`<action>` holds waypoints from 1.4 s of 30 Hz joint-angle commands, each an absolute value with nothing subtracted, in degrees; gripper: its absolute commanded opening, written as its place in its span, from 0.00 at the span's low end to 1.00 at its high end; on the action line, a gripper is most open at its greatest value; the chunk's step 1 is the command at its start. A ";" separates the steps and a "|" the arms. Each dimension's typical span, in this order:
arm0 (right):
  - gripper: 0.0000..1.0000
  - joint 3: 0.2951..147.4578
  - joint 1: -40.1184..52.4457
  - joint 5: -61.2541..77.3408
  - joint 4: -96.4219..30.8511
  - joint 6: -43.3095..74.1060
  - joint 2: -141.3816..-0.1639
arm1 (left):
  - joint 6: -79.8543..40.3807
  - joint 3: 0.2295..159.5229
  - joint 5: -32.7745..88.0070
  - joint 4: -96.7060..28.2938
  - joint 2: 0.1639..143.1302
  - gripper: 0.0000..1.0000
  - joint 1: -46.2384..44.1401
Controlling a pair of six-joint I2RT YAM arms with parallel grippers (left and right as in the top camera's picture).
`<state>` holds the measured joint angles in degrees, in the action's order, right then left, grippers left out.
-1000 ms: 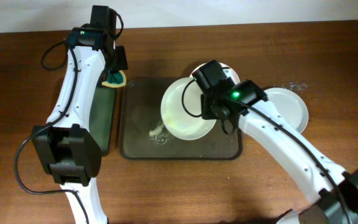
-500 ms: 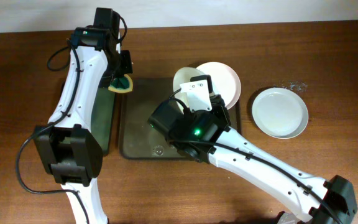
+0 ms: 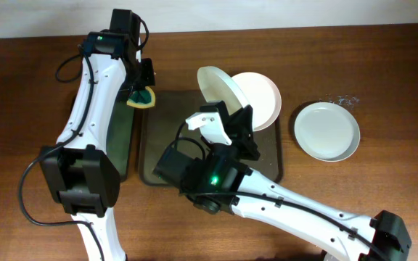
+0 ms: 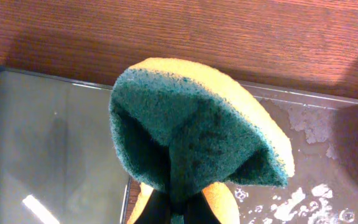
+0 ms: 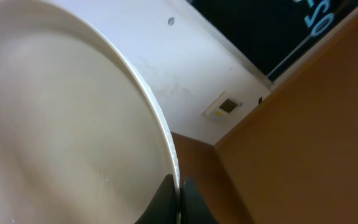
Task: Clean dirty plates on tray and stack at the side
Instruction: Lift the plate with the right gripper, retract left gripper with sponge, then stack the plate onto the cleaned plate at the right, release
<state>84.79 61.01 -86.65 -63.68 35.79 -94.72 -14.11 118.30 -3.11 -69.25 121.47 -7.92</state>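
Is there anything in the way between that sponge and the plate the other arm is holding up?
Nothing visible. Only bare tray lies between the sponge in the left gripper and the tilted plate held by the right gripper.

Both arms have glossy white tubular links joined by blocky black motor housings. The left arm (image 3: pixel 93 90) has a green status light (image 3: pixel 99 36) near its wrist and thin black cables (image 3: pixel 65 67) looping alongside. The right arm (image 3: pixel 303 210) shows a green light (image 3: pixel 212 180) on a black joint and carries a white bracket (image 3: pixel 210 123). The right gripper (image 5: pixel 180 196) has dark fingers.
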 commanded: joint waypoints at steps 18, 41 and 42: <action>0.04 84.64 45.17 -27.64 -62.08 34.89 -94.87 | -13.17 119.09 -2.33 -68.62 121.16 0.00 -8.21; 0.04 73.45 -26.41 2.48 -58.33 22.09 -97.03 | -13.17 119.09 -2.31 -68.62 121.16 0.00 -8.21; 0.04 71.66 -27.53 2.50 -56.64 22.09 -97.03 | -13.17 119.09 -2.31 -68.62 121.16 0.00 -8.21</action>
